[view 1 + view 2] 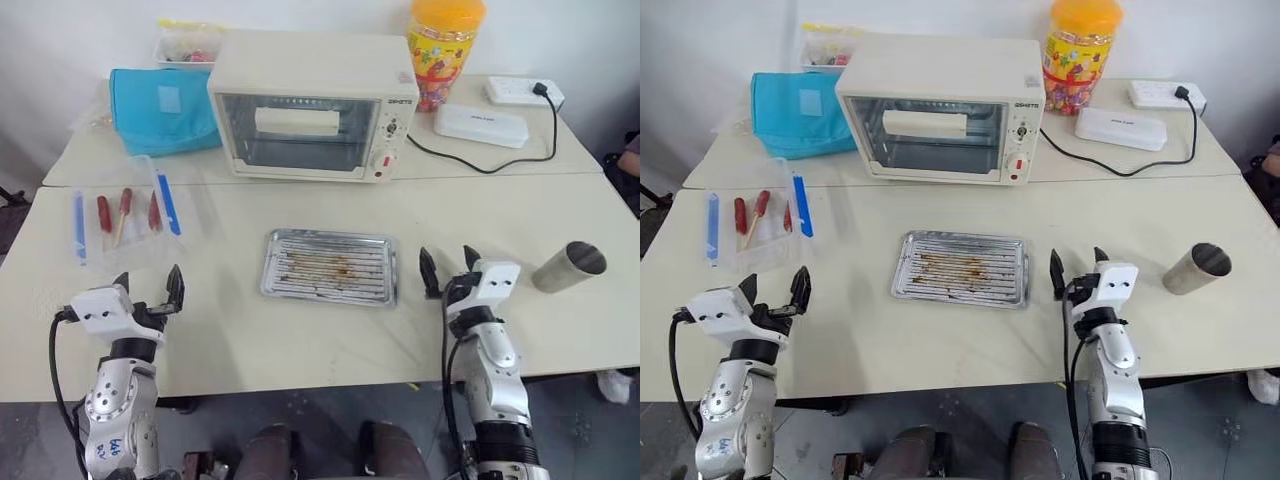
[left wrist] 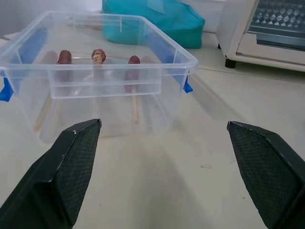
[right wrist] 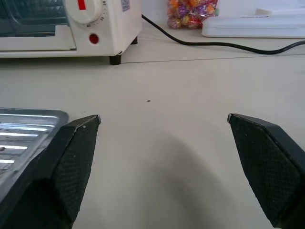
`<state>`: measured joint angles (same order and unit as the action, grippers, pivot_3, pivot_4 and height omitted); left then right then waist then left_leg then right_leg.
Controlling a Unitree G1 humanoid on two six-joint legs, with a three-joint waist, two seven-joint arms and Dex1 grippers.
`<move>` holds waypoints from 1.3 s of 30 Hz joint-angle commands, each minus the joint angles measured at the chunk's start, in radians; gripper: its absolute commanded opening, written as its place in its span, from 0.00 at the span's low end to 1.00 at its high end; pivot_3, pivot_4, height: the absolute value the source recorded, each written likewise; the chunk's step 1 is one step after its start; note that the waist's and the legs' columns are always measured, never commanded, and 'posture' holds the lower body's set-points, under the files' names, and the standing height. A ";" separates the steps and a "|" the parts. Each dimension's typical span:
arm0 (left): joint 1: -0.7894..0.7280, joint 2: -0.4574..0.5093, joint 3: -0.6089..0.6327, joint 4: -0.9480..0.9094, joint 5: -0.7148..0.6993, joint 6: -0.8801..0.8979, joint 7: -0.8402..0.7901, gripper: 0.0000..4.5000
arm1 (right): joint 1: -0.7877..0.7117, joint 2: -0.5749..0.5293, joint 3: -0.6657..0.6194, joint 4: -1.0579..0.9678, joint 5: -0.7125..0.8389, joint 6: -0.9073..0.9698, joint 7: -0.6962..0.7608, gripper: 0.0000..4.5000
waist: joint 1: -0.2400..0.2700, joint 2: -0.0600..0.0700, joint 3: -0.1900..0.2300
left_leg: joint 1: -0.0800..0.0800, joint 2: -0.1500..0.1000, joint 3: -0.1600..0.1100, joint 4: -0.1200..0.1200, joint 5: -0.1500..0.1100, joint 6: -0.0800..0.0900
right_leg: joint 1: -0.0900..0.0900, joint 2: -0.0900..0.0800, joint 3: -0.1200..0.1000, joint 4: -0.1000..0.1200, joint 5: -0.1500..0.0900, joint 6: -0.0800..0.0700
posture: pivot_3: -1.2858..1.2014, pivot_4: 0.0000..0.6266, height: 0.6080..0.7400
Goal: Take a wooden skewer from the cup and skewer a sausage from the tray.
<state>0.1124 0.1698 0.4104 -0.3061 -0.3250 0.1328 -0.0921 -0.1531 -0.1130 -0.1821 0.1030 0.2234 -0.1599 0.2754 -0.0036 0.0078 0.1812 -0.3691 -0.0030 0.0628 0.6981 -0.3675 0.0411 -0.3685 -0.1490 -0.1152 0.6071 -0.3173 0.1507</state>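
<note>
— Hands first, please: how do yours stand?

— Your left hand (image 1: 149,287) is released, fingers spread wide, low over the bench (image 1: 300,340) just before the clear plastic box (image 1: 130,222). Your right hand (image 1: 447,266) is released too, just beside the tray's right edge.

— Where are the task things?

— The tray (image 1: 331,266) lies flat at the middle of the bench, with brown stains and nothing on it. The steel cup (image 1: 570,267) stands upright, near your right hand, to its right. Three sausages (image 2: 97,56) on sticks lie inside the box, not in the tray.
</note>
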 commanded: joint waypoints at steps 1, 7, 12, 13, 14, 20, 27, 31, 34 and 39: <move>0.002 0.027 0.014 -0.031 -0.022 0.014 -0.017 1.00 | 0.026 0.011 0.023 -0.062 -0.009 -0.002 -0.013 1.00 | -0.001 0.000 0.000 | 0.000 0.000 0.000 0.000 0.000 0.000 | -0.001 0.000 0.000 0.001 0.000 0.000 | 0.52 0.24 1.00; -0.040 0.020 -0.030 -0.023 -0.021 0.008 -0.031 1.00 | 0.013 -0.017 0.000 -0.071 -0.005 0.007 -0.027 1.00 | 0.002 0.000 0.000 | -0.001 0.000 0.000 0.000 0.000 0.000 | -0.002 0.000 0.002 0.003 0.000 0.000 | 0.52 0.24 1.00; -0.075 -0.013 -0.059 -0.024 -0.001 0.017 0.018 1.00 | -0.009 -0.030 -0.007 -0.046 -0.005 0.005 -0.038 1.00 | 0.000 0.000 0.000 | -0.001 -0.001 0.001 0.000 0.000 0.000 | -0.003 0.000 0.002 0.003 0.000 0.000 | 0.52 0.24 1.00; -0.083 -0.023 -0.064 -0.022 0.004 0.024 0.036 1.00 | -0.013 -0.038 -0.008 -0.036 -0.004 0.005 -0.029 1.00 | 0.000 0.000 0.000 | -0.001 0.000 0.001 0.000 0.000 0.000 | -0.003 0.000 0.002 0.003 0.000 0.000 | 0.52 0.24 1.00; -0.084 -0.026 -0.062 -0.019 0.006 0.027 0.042 1.00 | -0.010 -0.038 -0.010 -0.035 -0.004 0.004 -0.029 1.00 | 0.000 0.000 0.000 | -0.001 0.000 0.001 0.000 0.000 0.000 | -0.003 0.000 0.002 0.003 0.000 0.000 | 0.52 0.24 1.00; -0.083 -0.043 -0.082 -0.019 0.033 0.028 0.067 1.00 | -0.018 -0.044 -0.050 -0.030 0.031 0.013 -0.050 1.00 | 0.003 0.000 0.000 | -0.002 0.000 0.002 0.000 0.000 0.000 | -0.004 0.000 0.003 0.004 0.000 0.000 | 0.52 0.24 1.00; -0.084 -0.042 -0.117 -0.026 0.074 0.018 0.078 1.00 | -0.044 -0.062 -0.048 -0.020 0.041 0.022 -0.028 1.00 | 0.001 0.000 0.000 | -0.002 0.000 0.003 0.000 0.000 0.000 | -0.004 0.000 0.003 0.004 0.000 0.000 | 0.52 0.24 1.00; -0.080 -0.044 -0.133 -0.037 0.062 0.032 0.064 1.00 | -0.053 -0.070 -0.038 -0.023 0.044 0.028 -0.005 1.00 | 0.002 0.000 0.000 | -0.002 0.000 0.003 0.000 0.000 0.000 | -0.004 0.000 0.003 0.004 0.000 0.000 | 0.52 0.24 1.00; -0.066 -0.052 -0.135 -0.047 0.058 0.031 0.068 1.00 | -0.048 -0.070 -0.034 -0.023 0.047 0.037 0.005 1.00 | 0.001 0.000 0.000 | -0.002 0.000 0.003 0.000 0.000 0.000 | -0.004 0.000 0.003 0.003 0.000 0.000 | 0.52 0.24 1.00; -0.051 -0.054 -0.139 -0.045 0.062 0.017 0.066 1.00 | -0.042 -0.069 -0.021 -0.012 0.039 0.039 0.021 1.00 | -0.006 0.001 0.000 | -0.001 -0.007 -0.026 -0.003 0.003 0.002 | 0.019 -0.007 -0.024 -0.006 0.000 0.000 | 0.52 0.24 1.00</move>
<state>0.0511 0.1145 0.2624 -0.3090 -0.2668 0.1718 -0.0244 -0.1908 -0.1765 -0.2044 0.1059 0.2564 -0.1101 0.2891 -0.0100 0.0083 0.1815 -0.3689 -0.0189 0.0245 0.6864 -0.3579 0.0456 -0.3404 -0.1649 -0.1544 0.5969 -0.3175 0.1509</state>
